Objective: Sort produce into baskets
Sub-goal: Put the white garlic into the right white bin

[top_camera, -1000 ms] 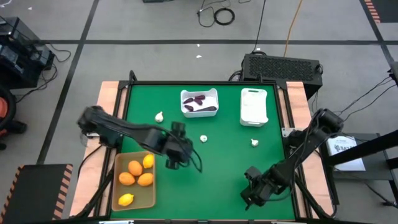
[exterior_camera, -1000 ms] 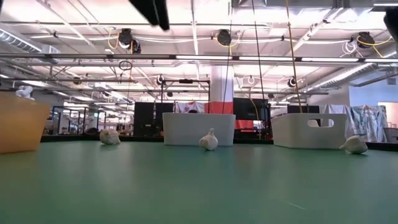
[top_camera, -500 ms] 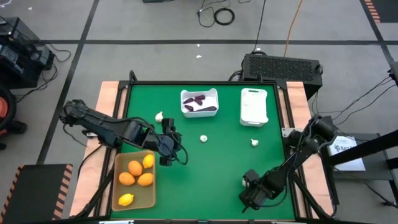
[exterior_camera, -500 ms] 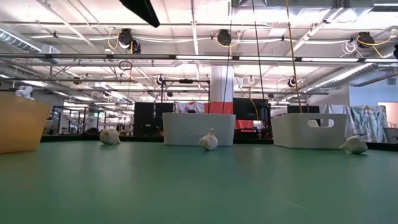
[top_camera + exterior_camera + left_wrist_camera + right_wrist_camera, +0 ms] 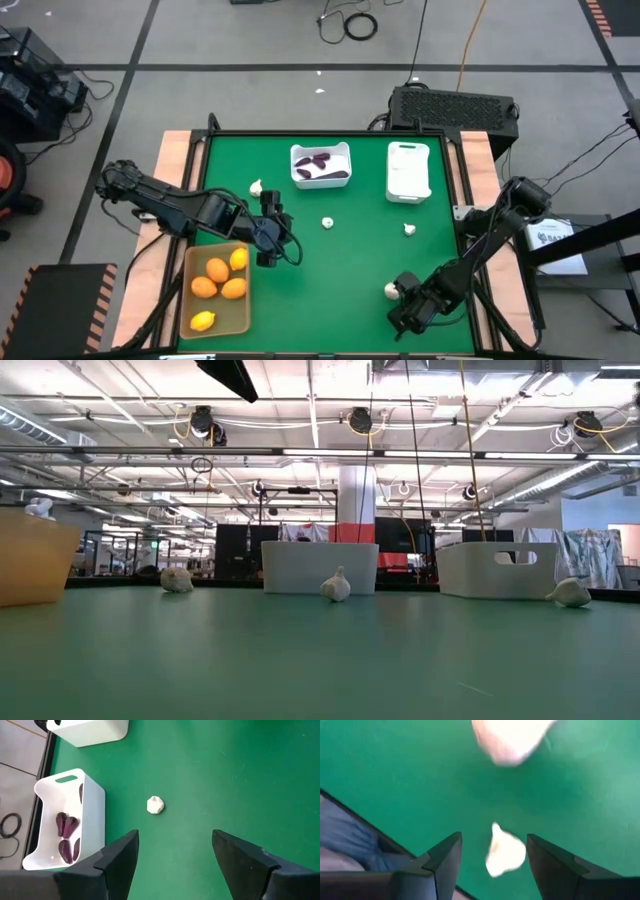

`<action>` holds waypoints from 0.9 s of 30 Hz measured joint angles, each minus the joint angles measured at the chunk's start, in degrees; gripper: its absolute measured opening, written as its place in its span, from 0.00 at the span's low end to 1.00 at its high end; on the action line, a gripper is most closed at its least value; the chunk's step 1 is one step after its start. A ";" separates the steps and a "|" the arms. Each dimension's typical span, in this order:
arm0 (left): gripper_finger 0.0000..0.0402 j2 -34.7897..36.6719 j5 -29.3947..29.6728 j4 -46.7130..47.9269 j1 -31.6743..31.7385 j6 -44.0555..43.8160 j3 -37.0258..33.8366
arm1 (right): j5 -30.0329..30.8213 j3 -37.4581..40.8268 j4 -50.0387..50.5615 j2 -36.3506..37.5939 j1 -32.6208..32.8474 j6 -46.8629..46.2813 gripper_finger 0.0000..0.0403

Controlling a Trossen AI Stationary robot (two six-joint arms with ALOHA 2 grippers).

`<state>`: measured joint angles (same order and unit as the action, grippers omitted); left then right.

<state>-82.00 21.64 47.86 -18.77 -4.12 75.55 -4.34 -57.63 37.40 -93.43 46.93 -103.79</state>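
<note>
**Green table, produce partly sorted**

Green mat [image 5: 340,260] mid-frame. Oranges and lemons [image 5: 220,280] in tan tray [image 5: 190,300], lower left. Eggplants [image 5: 322,166] in square white bin [image 5: 321,150], upper centre; narrow white bin [image 5: 408,170] beside. Garlic bulbs [image 5: 327,223] loose. Left gripper [image 5: 268,245] released above tray's corner. Right gripper [image 5: 398,318] released, lower right, garlic [image 5: 505,851] between fingers.

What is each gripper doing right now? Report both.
Left gripper: open, empty, above the mat near the tan tray.
Right gripper: open, holding nothing, a garlic bulb lies between its fingers.
</note>
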 joint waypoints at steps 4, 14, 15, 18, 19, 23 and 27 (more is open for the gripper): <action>0.65 0.00 -0.31 -0.02 0.00 -0.04 0.00 | -2.51 0.00 -0.06 -0.43 1.66 -1.52 0.53; 0.65 0.00 -0.42 -2.53 0.00 0.48 0.00 | -3.35 0.00 -2.01 -3.74 3.44 -2.65 0.53; 0.65 0.00 -0.42 -2.53 0.00 0.48 0.00 | -3.31 0.00 -2.20 -3.98 3.44 -2.42 0.53; 0.65 -0.02 -0.42 -2.54 0.00 0.48 0.00 | -3.30 0.00 -2.09 -4.46 3.44 -2.22 0.53; 0.65 -0.02 -0.42 -2.54 0.00 0.47 0.00 | -3.26 -0.02 -2.09 -4.59 3.44 -2.13 0.53; 0.65 -0.02 -0.42 -2.54 0.00 0.46 0.00 | -3.26 -0.02 -2.09 -4.70 3.42 -2.03 0.49; 0.65 -0.02 -0.42 -2.49 0.00 0.52 0.00 | -3.26 -0.02 -2.26 -4.70 3.42 -1.84 0.40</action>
<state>-82.02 21.21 45.36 -18.76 -3.61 75.55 -7.60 -57.65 35.15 -98.13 50.35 -105.63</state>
